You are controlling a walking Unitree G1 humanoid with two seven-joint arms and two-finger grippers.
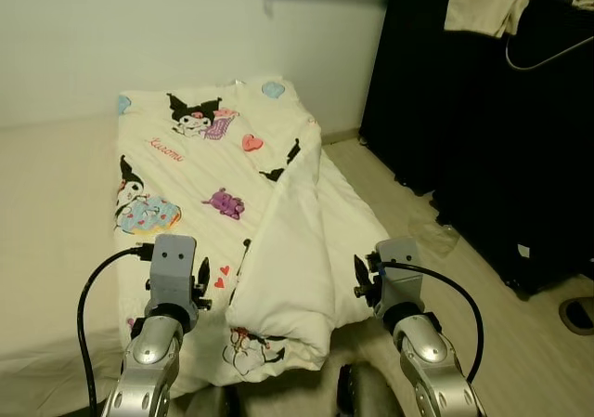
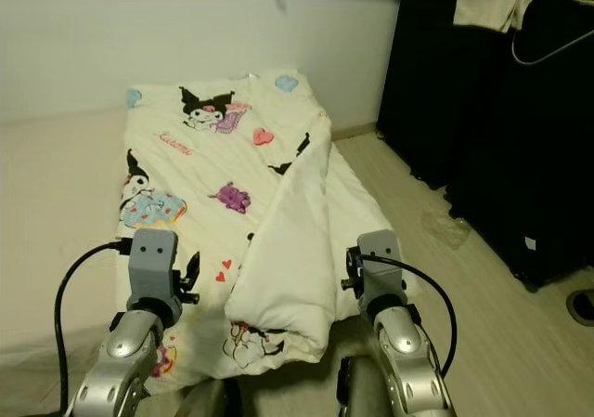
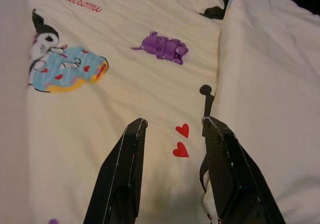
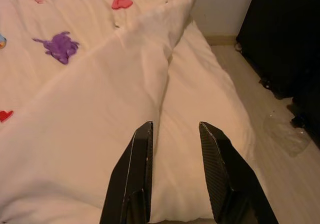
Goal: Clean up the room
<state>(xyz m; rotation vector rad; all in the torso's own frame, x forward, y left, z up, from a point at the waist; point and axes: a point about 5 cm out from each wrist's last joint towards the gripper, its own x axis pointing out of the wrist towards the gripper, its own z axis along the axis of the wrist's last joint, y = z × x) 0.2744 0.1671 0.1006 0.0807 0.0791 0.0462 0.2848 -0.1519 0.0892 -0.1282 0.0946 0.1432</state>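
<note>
Standing at the foot of a low bed, I am holding both arms out over the cream blanket printed with cartoon characters, hearts and a purple figure. The blanket is lying spread along the bed, and its right-hand side is folded back over itself, making a thick plain-white ridge that is running from the far end down toward me. My left fingers are hovering spread apart over the printed part, just beside two small red hearts, gripping nothing. My right fingers are parted too, hanging empty above the folded ridge and the white underside next to it. A pale wood floor is lying to my right, with a dark wardrobe standing along it and a light cloth draped on top.
</note>
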